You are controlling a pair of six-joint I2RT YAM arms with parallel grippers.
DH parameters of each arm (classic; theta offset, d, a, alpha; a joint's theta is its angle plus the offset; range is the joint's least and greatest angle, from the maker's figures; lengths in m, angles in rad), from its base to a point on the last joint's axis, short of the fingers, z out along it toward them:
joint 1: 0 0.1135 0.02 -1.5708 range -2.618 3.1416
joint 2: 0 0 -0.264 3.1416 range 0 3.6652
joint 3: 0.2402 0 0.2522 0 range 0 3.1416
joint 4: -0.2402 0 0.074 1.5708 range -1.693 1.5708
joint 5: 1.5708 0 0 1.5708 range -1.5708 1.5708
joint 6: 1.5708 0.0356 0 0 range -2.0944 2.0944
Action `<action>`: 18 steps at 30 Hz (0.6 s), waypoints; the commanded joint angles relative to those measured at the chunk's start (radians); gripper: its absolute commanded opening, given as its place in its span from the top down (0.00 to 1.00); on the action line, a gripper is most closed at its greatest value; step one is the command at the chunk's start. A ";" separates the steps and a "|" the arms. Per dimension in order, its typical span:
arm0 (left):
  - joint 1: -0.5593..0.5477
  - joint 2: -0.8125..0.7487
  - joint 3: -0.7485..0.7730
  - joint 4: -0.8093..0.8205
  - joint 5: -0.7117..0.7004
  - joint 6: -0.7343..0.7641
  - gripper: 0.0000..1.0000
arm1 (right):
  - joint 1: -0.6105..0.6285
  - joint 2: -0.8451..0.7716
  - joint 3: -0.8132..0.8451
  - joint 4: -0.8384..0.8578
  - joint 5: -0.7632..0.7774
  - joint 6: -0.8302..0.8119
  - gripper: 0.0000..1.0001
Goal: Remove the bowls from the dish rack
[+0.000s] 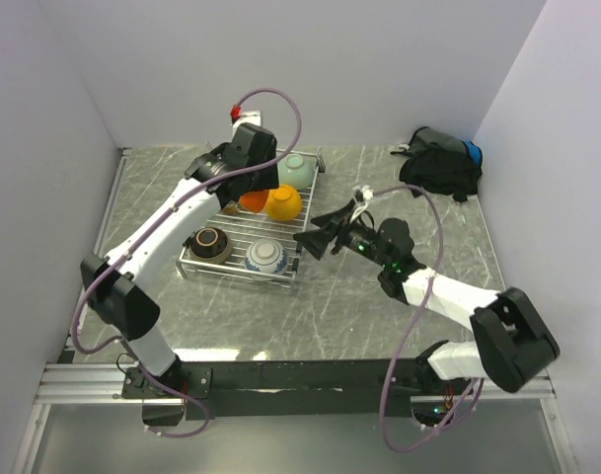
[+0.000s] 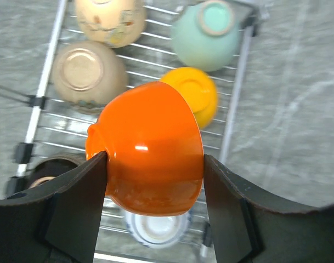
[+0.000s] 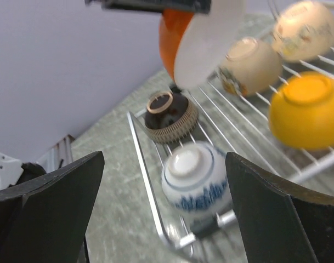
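Observation:
My left gripper [image 1: 249, 193] [image 2: 154, 164] is shut on the orange bowl [image 1: 252, 200] [image 2: 147, 148] and holds it above the silver wire dish rack [image 1: 236, 275] [image 2: 232, 115]. On the rack lie, upside down, the pale green bowl [image 1: 297, 171], yellow-orange bowl [image 1: 284, 202], dark brown bowl [image 1: 210, 243] and white-and-blue bowl [image 1: 266, 256] [image 3: 195, 178]. The tan bowl [image 2: 88, 74] and speckled bowl [image 2: 110, 21] show in the left wrist view. My right gripper [image 1: 320, 242] [image 3: 165, 186] is open and empty, just right of the rack's near corner, facing the white-and-blue bowl.
A black bag [image 1: 440, 163] with a blue patch lies at the back right corner. White walls close the table on the left, back and right. The marble table [image 1: 379, 316] lies bare to the right of and in front of the rack.

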 commanded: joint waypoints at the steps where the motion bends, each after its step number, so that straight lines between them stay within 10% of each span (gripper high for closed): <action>1: -0.002 -0.102 -0.049 0.142 0.154 -0.089 0.68 | -0.003 0.089 0.120 0.200 -0.077 0.008 0.00; 13: 0.009 -0.205 -0.161 0.269 0.297 -0.219 0.70 | 0.007 0.299 0.361 0.160 -0.176 -0.031 0.01; 18: 0.011 -0.216 -0.184 0.292 0.324 -0.236 0.70 | 0.021 0.330 0.408 0.129 -0.221 -0.041 0.27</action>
